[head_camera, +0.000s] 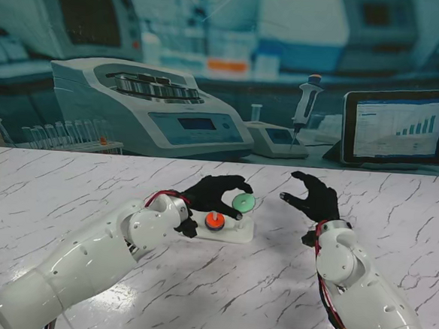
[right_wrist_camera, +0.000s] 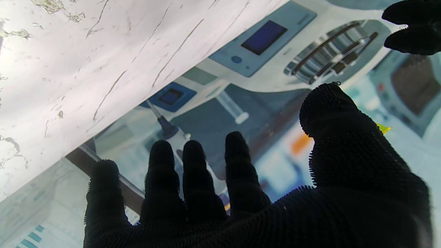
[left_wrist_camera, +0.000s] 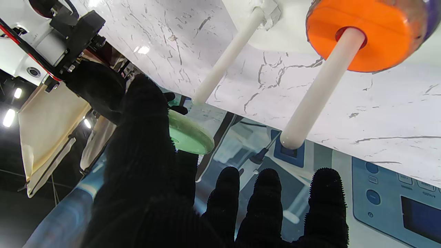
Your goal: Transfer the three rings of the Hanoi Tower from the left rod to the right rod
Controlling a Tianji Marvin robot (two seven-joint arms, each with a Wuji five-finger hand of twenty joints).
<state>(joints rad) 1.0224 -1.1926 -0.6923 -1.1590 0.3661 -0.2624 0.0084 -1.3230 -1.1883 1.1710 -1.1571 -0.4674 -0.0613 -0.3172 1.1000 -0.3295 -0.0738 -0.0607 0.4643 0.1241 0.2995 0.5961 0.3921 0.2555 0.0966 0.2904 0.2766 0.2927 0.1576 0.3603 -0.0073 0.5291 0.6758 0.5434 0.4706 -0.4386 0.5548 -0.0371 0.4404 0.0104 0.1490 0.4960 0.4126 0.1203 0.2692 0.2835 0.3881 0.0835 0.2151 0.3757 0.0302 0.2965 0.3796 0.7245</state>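
Clearly the left robot hand has the green ring pinched by its rim between thumb and forefinger, lifted clear of the rods and tilted, over the right end of the white base on the counter. An orange ring sits low on its rod, with something purple just showing beneath it; the neighbouring rod is bare. The right robot hand hovers well apart to the right, fingers spread and curled around nothing. The ring looks like light, rigid, smooth plastic, so I judge it could slip or twist in a shallow edge pinch. Opposite points on the rim, hole left unobstructed, seem the best hold.
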